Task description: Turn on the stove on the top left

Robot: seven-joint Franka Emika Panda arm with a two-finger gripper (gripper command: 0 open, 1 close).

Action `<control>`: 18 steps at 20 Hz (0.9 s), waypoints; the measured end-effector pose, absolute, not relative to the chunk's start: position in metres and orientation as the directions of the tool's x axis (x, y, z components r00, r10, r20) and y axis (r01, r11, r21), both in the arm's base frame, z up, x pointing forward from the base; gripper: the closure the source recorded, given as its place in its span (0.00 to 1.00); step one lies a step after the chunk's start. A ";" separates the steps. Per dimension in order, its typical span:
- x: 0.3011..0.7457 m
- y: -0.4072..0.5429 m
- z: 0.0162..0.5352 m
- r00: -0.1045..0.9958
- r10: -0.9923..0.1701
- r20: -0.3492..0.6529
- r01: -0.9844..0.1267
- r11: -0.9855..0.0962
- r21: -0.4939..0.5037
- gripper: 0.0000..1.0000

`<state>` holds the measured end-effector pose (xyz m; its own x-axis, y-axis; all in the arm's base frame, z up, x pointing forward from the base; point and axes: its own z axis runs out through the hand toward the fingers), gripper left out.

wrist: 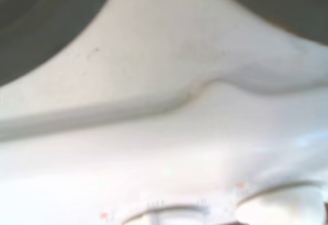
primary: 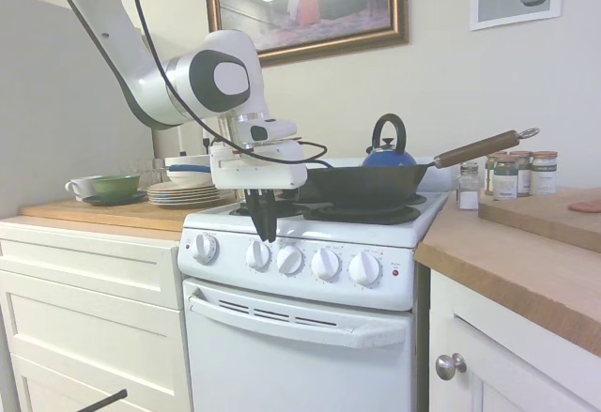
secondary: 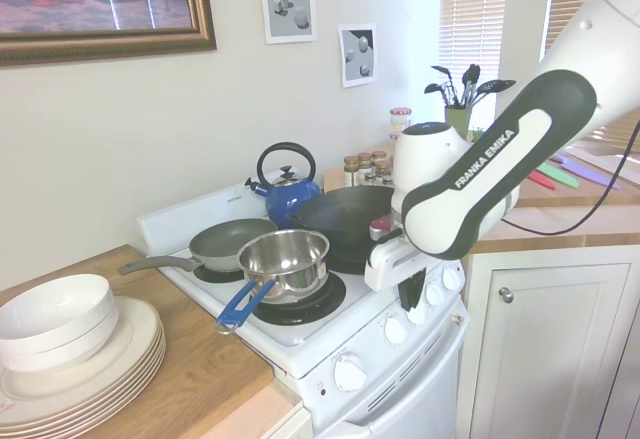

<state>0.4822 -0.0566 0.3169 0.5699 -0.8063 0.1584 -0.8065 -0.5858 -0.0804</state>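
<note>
First exterior view puts your gripper (primary: 266,227) right at the front edge of the stove (primary: 300,337), fingers pointing down onto the control panel just above the second knob (primary: 258,254) from the left. The dark fingers look pressed together, but I can't tell for sure whether they're closed or pinching anything. The stove sits between the white drawer cabinet (primary: 89,309) on one side and the wooden counter (primary: 526,262) on the other. You've got five knobs in a row, with a small red light (primary: 395,269) past the last one. A black wok (primary: 366,185) with a wooden handle and a blue kettle (primary: 389,154) sit on the burners.

Second exterior view shows a steel saucepan (secondary: 285,259) with a blue handle on the front burner, a grey frying pan (secondary: 230,242) behind it, and stacked plates (secondary: 90,359) on the counter. Wrist view is blurred: white stove top, dark burner edges, knob tops at the edge.
</note>
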 end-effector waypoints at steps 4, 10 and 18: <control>0.473 -0.057 0.324 0.567 -0.808 0.157 -0.807 -0.584 -0.091 0.00; 0.466 -0.063 0.328 0.566 -0.810 0.156 -0.807 -0.582 -0.096 0.00; 0.465 -0.060 0.332 0.582 -0.799 0.151 -0.796 -0.598 -0.097 0.00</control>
<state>0.4648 -0.0604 0.3315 0.5816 -0.7993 0.1514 -0.7960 -0.5975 -0.0968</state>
